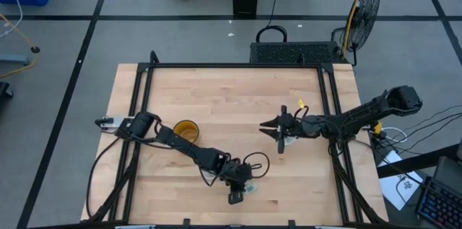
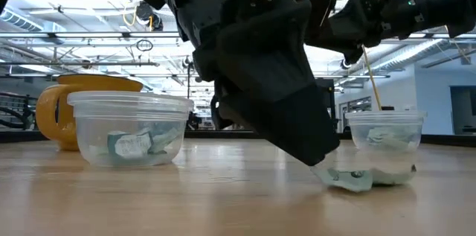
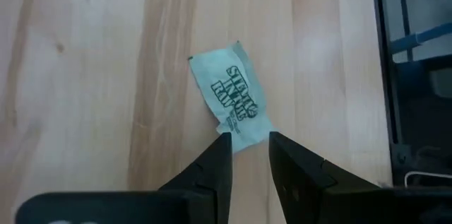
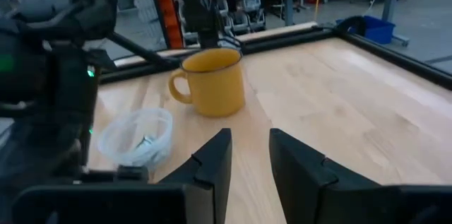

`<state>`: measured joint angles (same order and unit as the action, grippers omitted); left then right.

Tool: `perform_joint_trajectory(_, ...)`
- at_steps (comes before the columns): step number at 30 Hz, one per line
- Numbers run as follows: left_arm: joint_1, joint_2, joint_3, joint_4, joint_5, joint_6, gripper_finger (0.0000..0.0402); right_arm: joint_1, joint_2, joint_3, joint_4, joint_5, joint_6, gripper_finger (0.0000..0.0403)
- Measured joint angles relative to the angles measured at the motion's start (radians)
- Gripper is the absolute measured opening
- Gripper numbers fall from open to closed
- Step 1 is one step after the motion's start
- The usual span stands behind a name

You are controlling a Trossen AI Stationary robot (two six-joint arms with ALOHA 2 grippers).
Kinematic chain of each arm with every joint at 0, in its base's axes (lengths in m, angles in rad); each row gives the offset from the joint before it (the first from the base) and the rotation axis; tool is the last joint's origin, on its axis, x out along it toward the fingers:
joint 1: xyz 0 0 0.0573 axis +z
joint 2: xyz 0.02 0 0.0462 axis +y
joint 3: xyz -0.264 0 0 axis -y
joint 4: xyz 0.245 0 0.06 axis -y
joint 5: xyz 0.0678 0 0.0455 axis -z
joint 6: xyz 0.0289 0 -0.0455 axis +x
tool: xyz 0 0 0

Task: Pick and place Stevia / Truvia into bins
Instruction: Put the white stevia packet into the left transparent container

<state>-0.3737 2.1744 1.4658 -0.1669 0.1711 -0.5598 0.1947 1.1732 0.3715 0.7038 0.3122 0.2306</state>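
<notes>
Near the front edge of the counter (image 1: 216, 92), the left end effector (image 3: 245, 139) is down low over one Stevia packet (image 3: 232, 97). The packet is pale green with dark letters, and it lies flat on the wood. The two dark fingers (image 3: 220, 160) have a small gap between them. Their tips sit at the near end of the packet, and a corner of it pokes into the gap. I cannot tell if the fingers are touching the paper. Nothing is lifted.

From the low view, the same packet lies on the counter just in front of a clear cup (image 2: 385, 143). That cup has some packets inside it. A second clear cup (image 2: 130, 128) stands well apart from the first one, on the other side of the left arm. It also has packets at its bottom. A yellow mug (image 2: 63, 113) stands right behind the second cup.

The right end effector (image 4: 247, 136) hangs in the air above the middle of the counter, on the right side. Its fingers are a little way apart, and there is nothing between them. It looks across the counter toward the yellow mug and the cup beside it.
</notes>
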Motion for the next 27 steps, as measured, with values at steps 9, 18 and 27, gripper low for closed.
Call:
perform_joint_trajectory(9, 0.006, -0.001, 0.000, 0.011, -0.093, 0.087, 0.0099, 0.003, 0.000, -0.021, 0.005, -0.002, 0.016, 0.0089)
perform_joint_trajectory(18, 0.008, -0.001, 0.000, -0.001, -0.066, 0.060, 0.0099, 0.004, 0.000, -0.021, 0.030, -0.029, 0.019, 0.0089)
perform_joint_trajectory(27, 0.009, -0.001, 0.000, -0.001, -0.102, 0.007, 0.0099, 0.003, 0.000, -0.021, 0.026, -0.029, 0.019, 0.0089)
